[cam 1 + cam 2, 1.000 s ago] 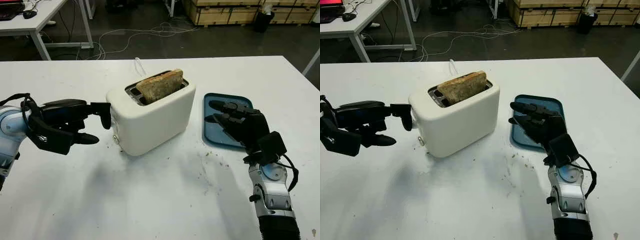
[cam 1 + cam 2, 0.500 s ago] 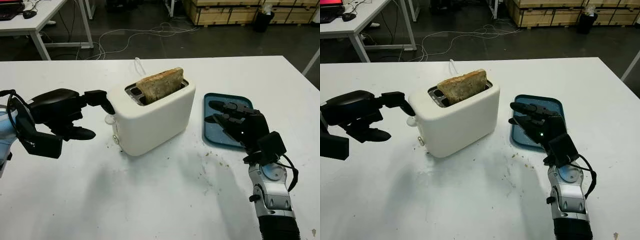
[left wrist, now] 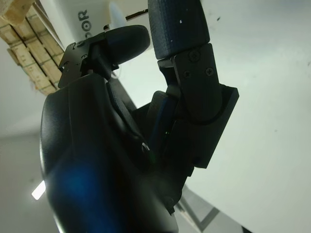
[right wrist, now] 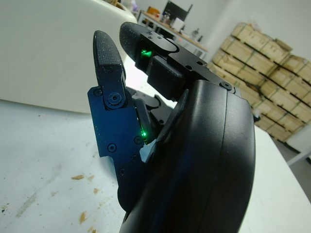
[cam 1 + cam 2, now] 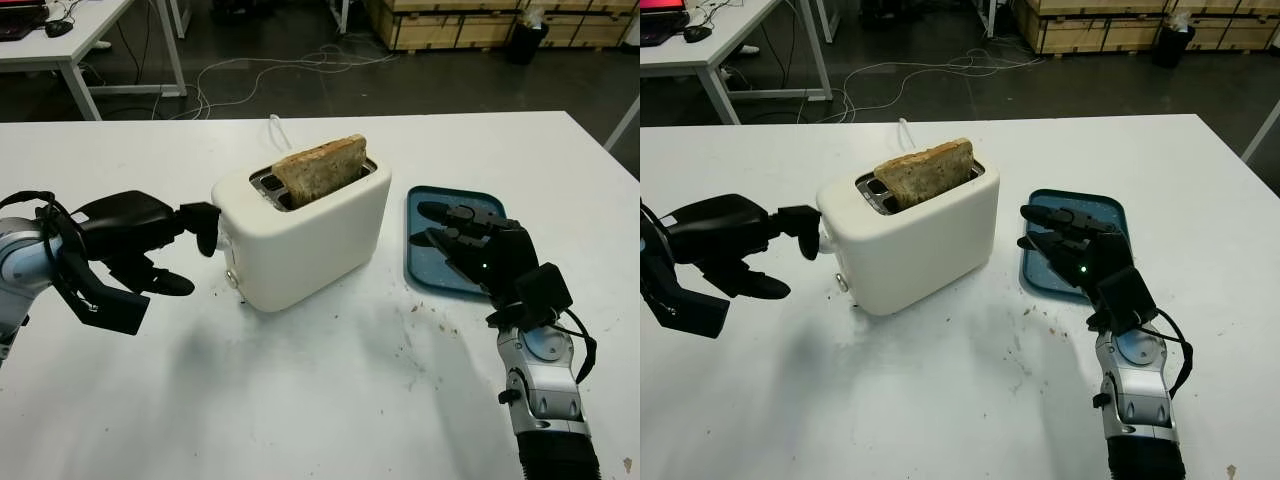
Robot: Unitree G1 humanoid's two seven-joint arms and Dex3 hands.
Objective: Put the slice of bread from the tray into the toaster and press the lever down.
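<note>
A white toaster stands mid-table, and a browned slice of bread sticks up out of its slot. My left hand is closed at the toaster's left end. One of its fingertips is at the small white lever, and the thumb hangs lower, off the toaster. Whether the fingertip touches the lever I cannot tell. My right hand is open above the blue tray to the toaster's right. The tray holds no bread.
Crumbs lie on the white table in front of the tray. The toaster's white cable runs off behind it. Beyond the table's far edge are another table, floor cables and wooden crates.
My left hand rose half a second ago and has come back down, with its fingertip again at the lever. Bread, toaster and right hand have not moved.
</note>
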